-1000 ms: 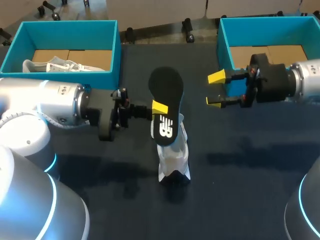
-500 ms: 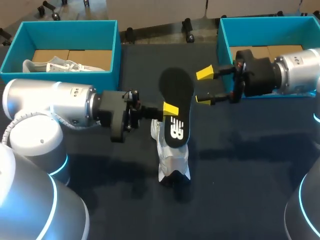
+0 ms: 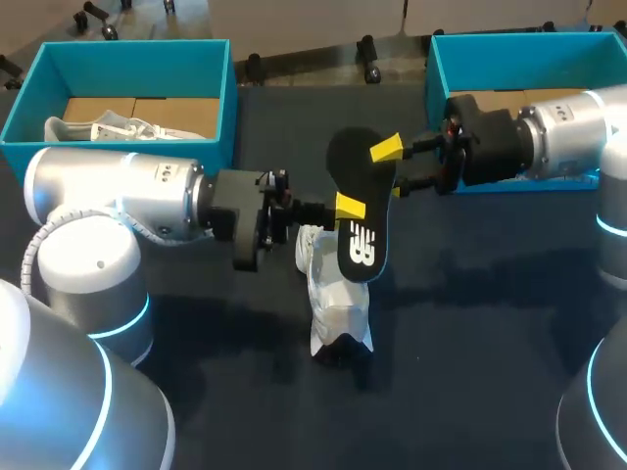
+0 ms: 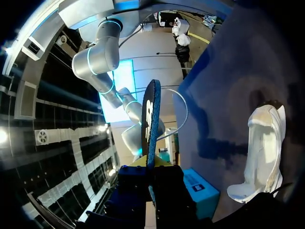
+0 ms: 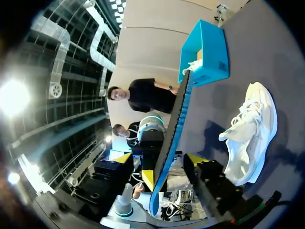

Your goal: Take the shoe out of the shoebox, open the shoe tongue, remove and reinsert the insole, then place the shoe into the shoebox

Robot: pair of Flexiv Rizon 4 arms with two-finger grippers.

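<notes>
1. Above the middle of the table (image 3: 470, 323), the left gripper (image 3: 345, 208) is clenching the black insole (image 3: 353, 166) near its mid-length and holding it flat in the air. In the left wrist view the insole (image 4: 151, 124) is showing edge-on, rising from between that gripper's fingers.
2. The white shoe (image 3: 338, 299) is lying on the table at 6 o'clock from the insole, just below it, and nothing is gripping it.
3. The right gripper (image 3: 392, 169) is hanging at 2 o'clock from the left one, released. In the right wrist view its fingers (image 5: 198, 160) are standing apart, one on each side of the insole (image 5: 174, 119), with a gap on both sides.
4. One shoebox (image 3: 127, 59) is sitting at 10 o'clock on the table with another shoe (image 3: 108, 128) inside it. The other shoebox (image 3: 446, 88) is at 2 o'clock, behind the right arm.
5. I am judging that the insole step is in hand: the insole is out and not yet back in. The next move is probably asking the right fingers to close on the far half before the left lets go. Then one end must be aimed into the shoe's opening.
</notes>
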